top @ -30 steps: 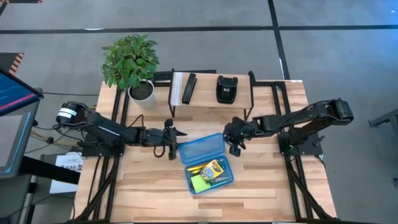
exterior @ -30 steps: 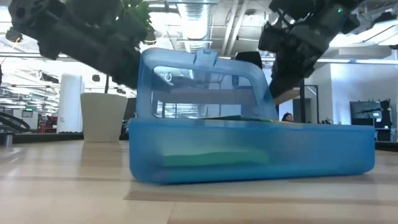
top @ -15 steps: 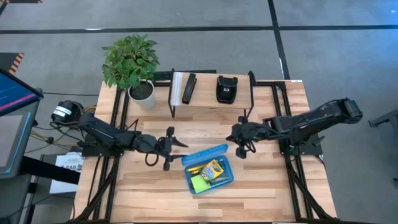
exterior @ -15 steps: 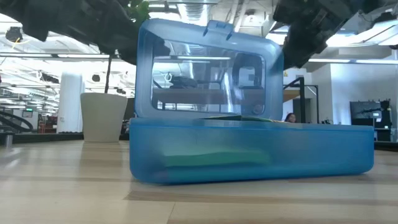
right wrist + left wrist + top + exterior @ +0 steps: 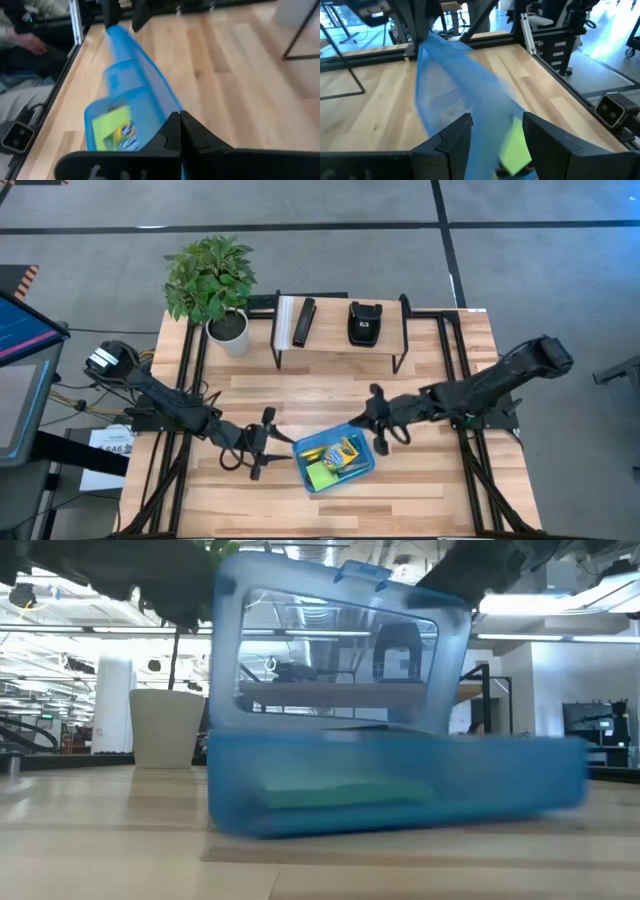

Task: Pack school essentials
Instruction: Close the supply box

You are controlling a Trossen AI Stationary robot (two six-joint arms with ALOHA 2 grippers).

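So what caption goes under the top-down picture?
Two grippers flank a blue case holding crayons.

Light wooden plank desk [image 5: 420, 490] with black rails along its sides. Resting on it: a translucent blue case [image 5: 335, 455], lid raised, near the front centre; a potted plant [image 5: 212, 285] in a white pot at the far left corner; a small raised shelf [image 5: 340, 340] on black legs at the far edge.

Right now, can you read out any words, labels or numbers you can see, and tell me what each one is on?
None can be read.
Crayon box in the blue case: print too small, blurred in the right wrist view.
White paper left of the table: dark characters, too small.
Blue screen: text illegible.
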